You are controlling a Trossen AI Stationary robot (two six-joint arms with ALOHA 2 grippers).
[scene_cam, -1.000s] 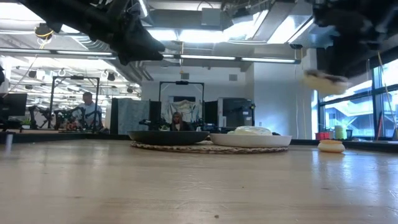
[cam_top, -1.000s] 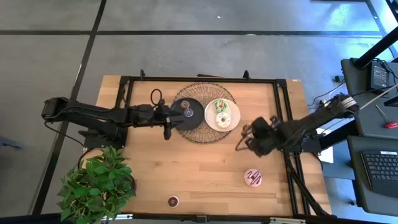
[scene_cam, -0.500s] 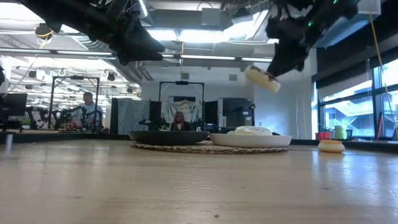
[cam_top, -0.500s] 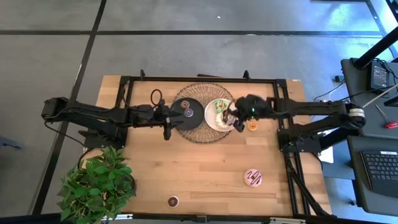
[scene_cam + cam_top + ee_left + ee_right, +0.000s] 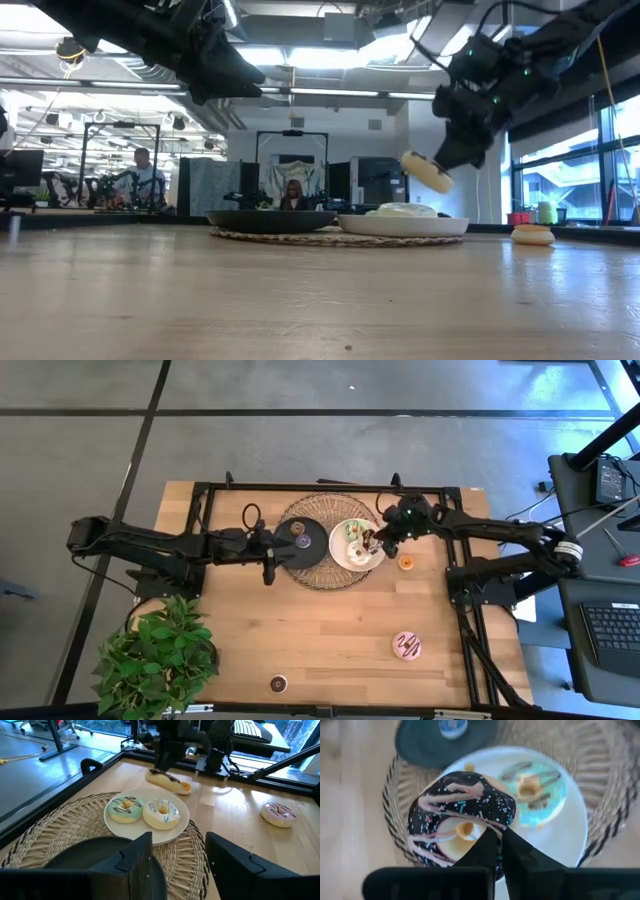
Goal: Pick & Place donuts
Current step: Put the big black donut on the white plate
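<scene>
R fingers (image 5: 495,851) pinch choc-sprinkled donut (image 5: 461,815) over white plate (image 5: 570,832).

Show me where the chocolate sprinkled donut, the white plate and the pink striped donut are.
chocolate sprinkled donut (image 5: 462,820): right wrist view, on its dark icing above the hole.
white plate (image 5: 340,552): high view, on its bare rim nearest the black plate.
pink striped donut (image 5: 407,646): high view, on its iced top.

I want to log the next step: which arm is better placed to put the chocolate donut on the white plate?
The right. Its gripper already holds the chocolate donut above the white plate. The left gripper waits open beside the black plate.
</scene>
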